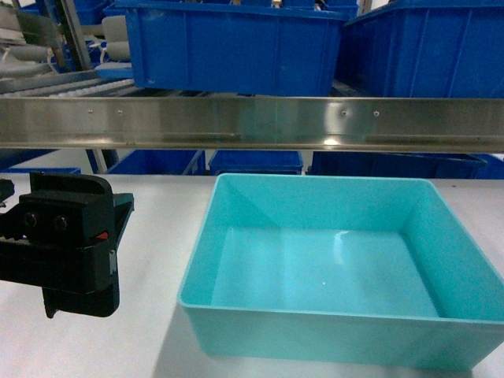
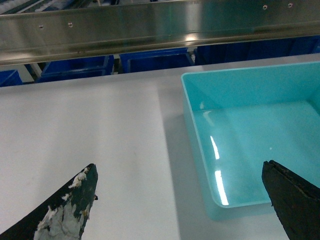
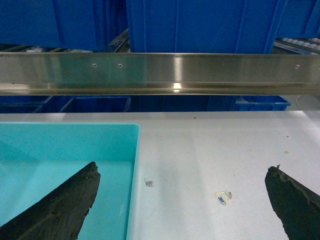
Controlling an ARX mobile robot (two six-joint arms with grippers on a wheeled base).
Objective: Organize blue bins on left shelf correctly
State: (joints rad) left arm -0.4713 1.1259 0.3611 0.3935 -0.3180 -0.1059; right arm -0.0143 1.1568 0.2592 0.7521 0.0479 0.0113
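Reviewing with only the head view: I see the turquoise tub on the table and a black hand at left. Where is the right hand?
Observer: The right hand shows in its wrist view, fingers spread wide and empty. One finger overlaps the turquoise tub near its right wall.
Operator: Is the left hand open too?
Observer: Yes. The left hand is open and holds nothing; white residue coats one finger.
Operator: Anything right of the tub?
Observer: Two small scraps lie on the table.
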